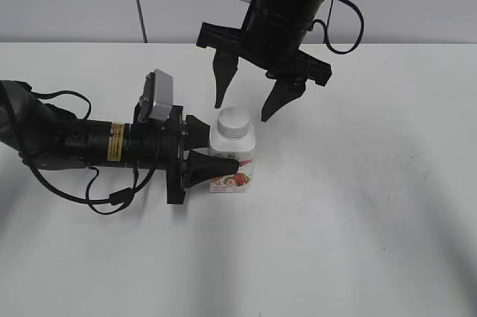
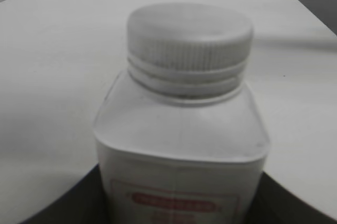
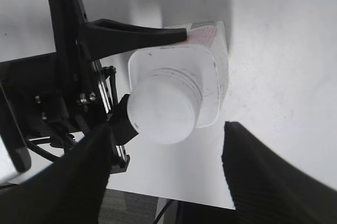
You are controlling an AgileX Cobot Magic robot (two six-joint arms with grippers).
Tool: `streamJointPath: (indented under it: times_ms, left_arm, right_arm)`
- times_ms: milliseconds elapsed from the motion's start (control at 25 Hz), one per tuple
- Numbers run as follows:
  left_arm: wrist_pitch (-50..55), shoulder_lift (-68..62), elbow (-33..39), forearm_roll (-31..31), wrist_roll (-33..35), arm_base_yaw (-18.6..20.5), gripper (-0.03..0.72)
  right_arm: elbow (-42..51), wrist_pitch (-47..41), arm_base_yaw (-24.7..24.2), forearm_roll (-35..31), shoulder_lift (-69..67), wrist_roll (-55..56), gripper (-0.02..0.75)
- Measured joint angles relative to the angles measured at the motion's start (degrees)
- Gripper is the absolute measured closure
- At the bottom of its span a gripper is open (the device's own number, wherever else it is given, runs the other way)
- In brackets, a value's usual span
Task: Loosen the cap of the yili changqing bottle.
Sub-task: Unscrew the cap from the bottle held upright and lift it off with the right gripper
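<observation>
The yili changqing bottle (image 1: 232, 160) stands upright on the white table, white with a strawberry label. Its ribbed white cap (image 1: 232, 121) sits on the neck. My left gripper (image 1: 212, 149) comes in from the left and is shut on the bottle's body, one finger on each side. The left wrist view shows the bottle (image 2: 181, 145) and cap (image 2: 189, 37) close up, with dark fingers at both lower corners. My right gripper (image 1: 244, 112) hangs open just above and behind the cap, touching nothing. The right wrist view looks down on the cap (image 3: 162, 109) and bottle (image 3: 210, 55) between its spread fingers (image 3: 166, 153).
The white table (image 1: 358, 220) spreads out to the right and front of the bottle. A grey wall runs behind the table's far edge. The left arm and its cables (image 1: 67, 145) lie across the left side of the table.
</observation>
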State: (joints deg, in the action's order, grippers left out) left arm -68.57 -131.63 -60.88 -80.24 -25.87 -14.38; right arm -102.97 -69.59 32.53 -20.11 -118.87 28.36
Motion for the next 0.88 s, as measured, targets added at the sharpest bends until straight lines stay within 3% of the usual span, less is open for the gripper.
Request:
streamJointPath:
  times_ms: [880]
  left_arm:
    - [0.4,0.0,0.0,0.7,0.0,-2.1,0.33]
  right_arm:
    - [-0.3,0.3,1.9,6.2,-0.5,-0.7,0.216]
